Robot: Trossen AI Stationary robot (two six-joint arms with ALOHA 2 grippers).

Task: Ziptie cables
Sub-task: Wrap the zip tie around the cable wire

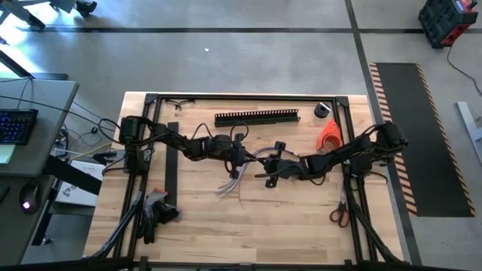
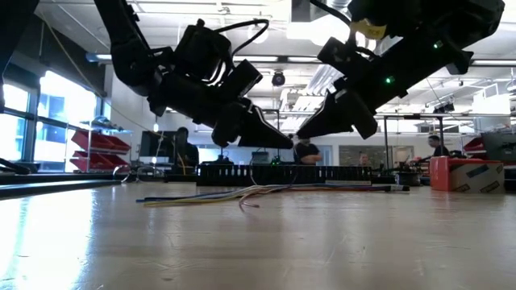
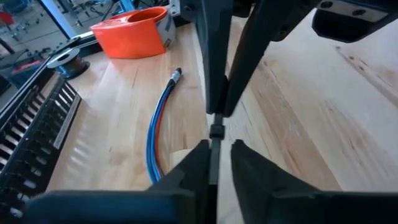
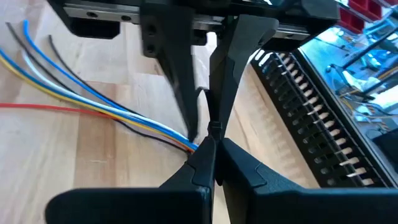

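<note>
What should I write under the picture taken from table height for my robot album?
Two robot hands, left and right, meet tip to tip above loose cables lying on the wooden table.

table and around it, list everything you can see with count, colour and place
cables: one loose bunch, pale and multicoloured, table centre, fanned out toward the front
zip tie: one, thin and black, pinched between both hands above the cables
slotted strip: one, black, along the far side
second black strip: one, on the left side, lying front to back
orange holder: one, far right
small dark roll: one, far right corner
scissors: one pair, red handles, front right
table: one, pale wood
keyboard: one, on the desk to the left
left hand: black, over table centre, nearly shut on the zip tie
right hand: black, facing it, shut on the zip tie
</note>
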